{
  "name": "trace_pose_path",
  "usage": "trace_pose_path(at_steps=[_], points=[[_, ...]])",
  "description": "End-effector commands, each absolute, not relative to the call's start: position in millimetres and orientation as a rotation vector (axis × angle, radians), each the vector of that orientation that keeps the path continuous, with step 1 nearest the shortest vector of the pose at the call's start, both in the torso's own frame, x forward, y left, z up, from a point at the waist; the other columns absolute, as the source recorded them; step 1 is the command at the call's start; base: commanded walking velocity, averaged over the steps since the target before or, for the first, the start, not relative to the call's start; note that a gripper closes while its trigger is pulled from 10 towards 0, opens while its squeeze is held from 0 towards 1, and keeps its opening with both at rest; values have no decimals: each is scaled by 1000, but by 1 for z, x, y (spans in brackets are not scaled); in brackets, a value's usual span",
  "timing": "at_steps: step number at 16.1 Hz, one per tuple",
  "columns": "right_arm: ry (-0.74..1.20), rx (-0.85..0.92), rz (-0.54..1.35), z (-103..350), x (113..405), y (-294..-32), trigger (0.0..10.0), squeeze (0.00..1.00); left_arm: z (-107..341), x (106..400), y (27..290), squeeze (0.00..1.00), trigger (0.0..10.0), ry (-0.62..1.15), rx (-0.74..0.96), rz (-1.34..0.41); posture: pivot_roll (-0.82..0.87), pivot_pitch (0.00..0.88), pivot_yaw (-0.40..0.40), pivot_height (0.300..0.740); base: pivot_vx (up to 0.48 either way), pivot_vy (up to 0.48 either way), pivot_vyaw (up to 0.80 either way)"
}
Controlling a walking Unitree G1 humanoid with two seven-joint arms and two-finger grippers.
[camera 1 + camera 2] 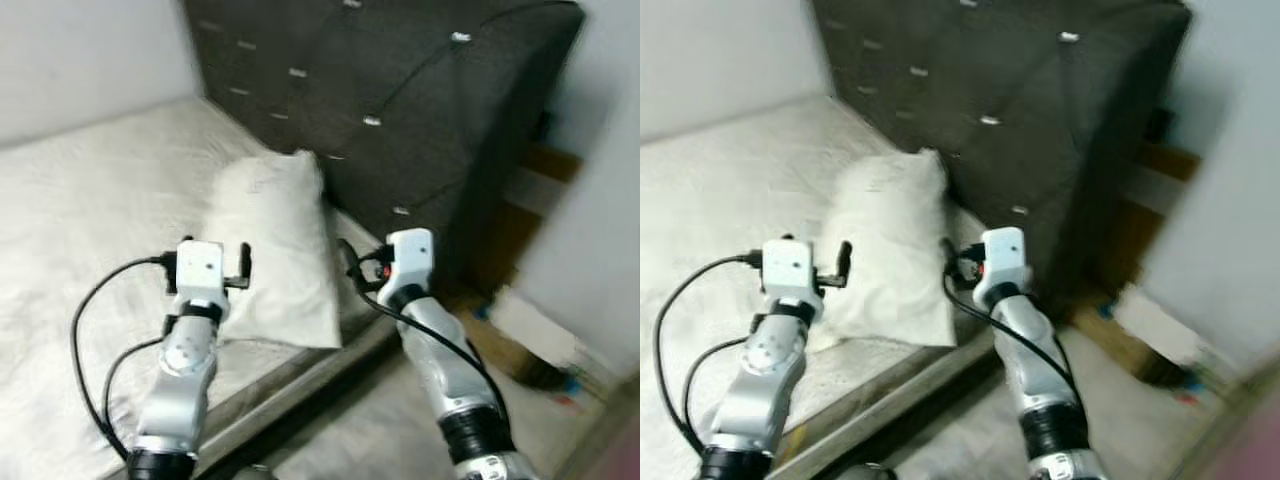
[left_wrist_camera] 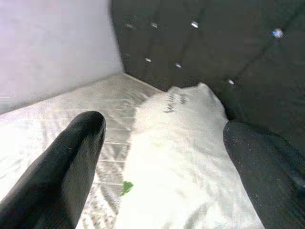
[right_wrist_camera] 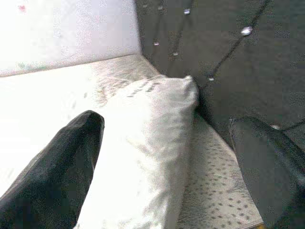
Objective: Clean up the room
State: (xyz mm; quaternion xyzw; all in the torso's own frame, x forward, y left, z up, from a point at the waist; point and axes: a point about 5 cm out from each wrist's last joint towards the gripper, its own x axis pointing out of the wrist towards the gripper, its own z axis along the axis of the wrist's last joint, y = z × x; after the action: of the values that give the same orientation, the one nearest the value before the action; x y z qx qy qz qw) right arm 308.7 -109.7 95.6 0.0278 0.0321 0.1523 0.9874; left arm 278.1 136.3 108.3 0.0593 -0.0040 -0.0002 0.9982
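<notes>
Landmark: the plump white fabric pillow (image 1: 272, 250). It lies on the bare quilted off-white mattress (image 1: 80, 220), its far end propped against the dark grey tufted upholstered headboard (image 1: 400, 100), near the mattress edge closest to the robot.

Both silver arms are raised, bent at the elbow, forearms angled up and forward toward the pillow.

Left gripper (image 2: 162, 143): hangs over the pillow's near end, on its mattress side. Wrist view shows the two black fingers (image 2: 62, 167) spread wide, the pillow in the gap between them, no contact visible. A small green speck (image 2: 126, 187) sits on the mattress just beside the pillow.

Right gripper (image 3: 167, 157): just off the pillow's headboard-side edge, over the strip of mattress between pillow and headboard. Fingers (image 3: 57, 167) also spread wide, holding nothing; the pillow sits between them in its wrist view.

Black cables loop from each wrist down along the forearms.

Beyond the headboard from the pillow: a brown wooden piece of furniture (image 1: 530, 190), blurred. On the floor past the mattress edge, a white and tan box-like clutter (image 1: 520, 330), too blurred to identify. A white wall (image 1: 80, 50) rises behind the mattress on the side away from the pillow.
</notes>
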Motion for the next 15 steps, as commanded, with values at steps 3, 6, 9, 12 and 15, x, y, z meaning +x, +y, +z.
trace_pose_path(at_steps=[3,6,9,12,15], points=[[57,61,311,97,310,-109,10000,0,108,277,135,0,10000,-13,105,-43,61,0,-11,740,0,0,798],[58,60,317,96,311,-107,10000,0,105,279,125,0,10000,-3,91,-92,55,0,-8,740,0,0,796],[55,60,307,97,310,-110,10000,0,108,281,126,0,10000,-16,87,-76,49,0,-2,740,0,0,796],[53,59,297,96,309,-113,10000,0,108,282,129,0,10000,-10,71,-63,46,0,-2,740,0,0,794],[17,55,243,103,310,-121,10000,0,107,278,137,0,10000,-3,76,-4,43,0,-1,740,0,0,790]])
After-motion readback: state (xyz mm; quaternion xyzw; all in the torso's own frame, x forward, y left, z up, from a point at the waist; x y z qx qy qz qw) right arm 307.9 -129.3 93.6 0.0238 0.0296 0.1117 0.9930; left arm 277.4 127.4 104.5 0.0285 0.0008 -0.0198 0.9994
